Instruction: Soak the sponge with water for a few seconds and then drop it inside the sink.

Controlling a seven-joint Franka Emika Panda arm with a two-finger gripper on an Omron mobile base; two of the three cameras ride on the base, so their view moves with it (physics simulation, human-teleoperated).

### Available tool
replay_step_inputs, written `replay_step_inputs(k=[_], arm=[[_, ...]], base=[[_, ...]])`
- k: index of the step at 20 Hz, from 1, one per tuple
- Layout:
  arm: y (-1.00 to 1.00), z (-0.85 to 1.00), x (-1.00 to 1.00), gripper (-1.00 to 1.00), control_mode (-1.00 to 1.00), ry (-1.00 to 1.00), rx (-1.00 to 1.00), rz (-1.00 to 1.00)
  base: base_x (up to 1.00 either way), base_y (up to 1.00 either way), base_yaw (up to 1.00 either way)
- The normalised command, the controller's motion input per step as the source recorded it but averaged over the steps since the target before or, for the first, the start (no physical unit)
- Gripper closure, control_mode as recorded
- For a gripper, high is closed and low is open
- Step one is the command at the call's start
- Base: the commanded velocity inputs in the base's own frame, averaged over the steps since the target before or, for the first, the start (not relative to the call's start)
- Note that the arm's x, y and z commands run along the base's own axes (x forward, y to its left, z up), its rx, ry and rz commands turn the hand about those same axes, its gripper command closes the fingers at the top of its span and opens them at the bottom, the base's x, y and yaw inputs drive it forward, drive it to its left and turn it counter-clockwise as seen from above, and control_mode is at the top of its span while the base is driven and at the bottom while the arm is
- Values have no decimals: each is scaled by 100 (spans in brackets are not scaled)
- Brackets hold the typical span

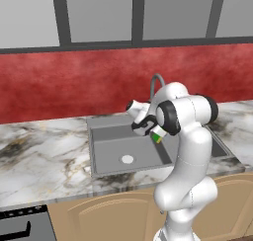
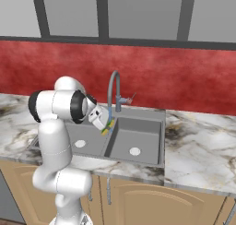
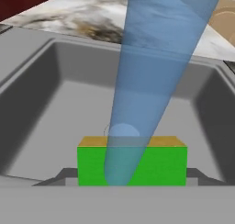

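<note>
You have the sink (image 2: 159, 141) set into the counter (image 2: 203, 150), with the faucet (image 2: 112, 88) rising behind it at the wall. The gripper (image 2: 107, 126) holds the sponge (image 3: 133, 165) above the divider between the basins, and the water (image 3: 147, 81) falls onto the sponge.
</note>
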Motion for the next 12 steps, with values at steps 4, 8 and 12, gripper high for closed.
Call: replay_step_inputs(k=[4,8,12], arm=[[-1,0,0,100,-100,0,0,0],[0,0,0,100,-100,0,0,0],[2,0,0,100,-100,0,0,0]], base=[[0,0,0],[0,0,0],[0,0,0]])
